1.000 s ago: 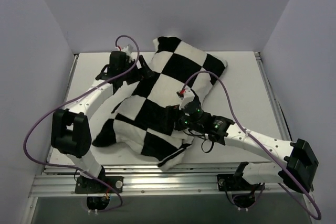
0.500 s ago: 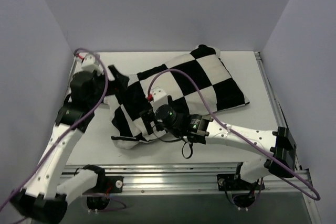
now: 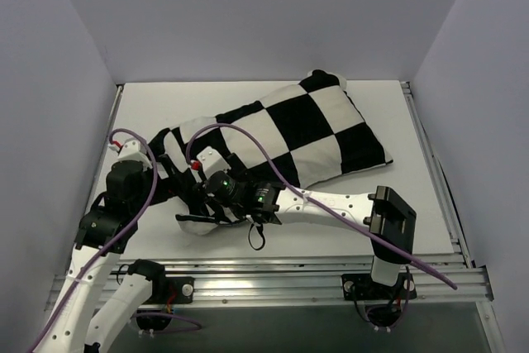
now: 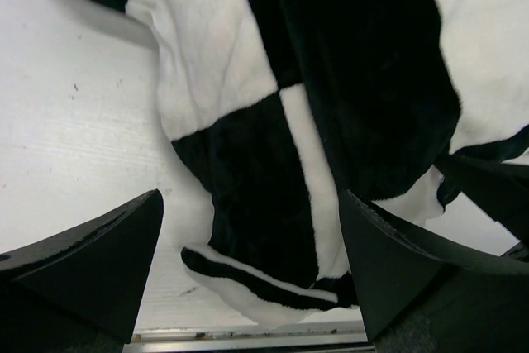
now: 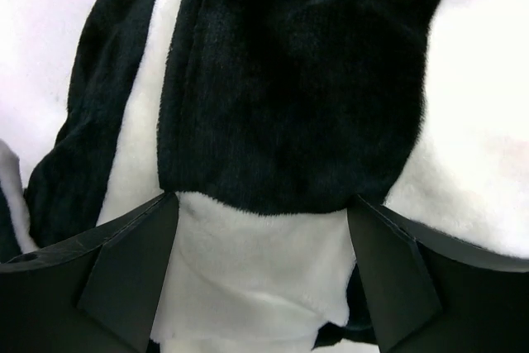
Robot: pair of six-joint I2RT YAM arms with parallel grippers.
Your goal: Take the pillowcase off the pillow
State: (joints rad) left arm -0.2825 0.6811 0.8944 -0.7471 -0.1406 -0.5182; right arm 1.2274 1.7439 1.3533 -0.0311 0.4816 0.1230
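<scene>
One pillowcase point(image 3: 289, 134) lies on the bench point(image 3: 157, 101), long axis running near-left to far-right, and its one pillow is presumably hidden inside. At its near-left end, the left fingers point(image 4: 91, 262) hang apart above it. The right fingers point(image 5: 124, 270), nearer, spread astride a fold without clamping it.

The pillowcase point(image 3: 306, 134) lies slantwise on the counter point(image 3: 430, 204), from the near left corner to the far right. The left jaws stand just beside its near left end. The right jaws are above this same end, a little more to the right.
</scene>
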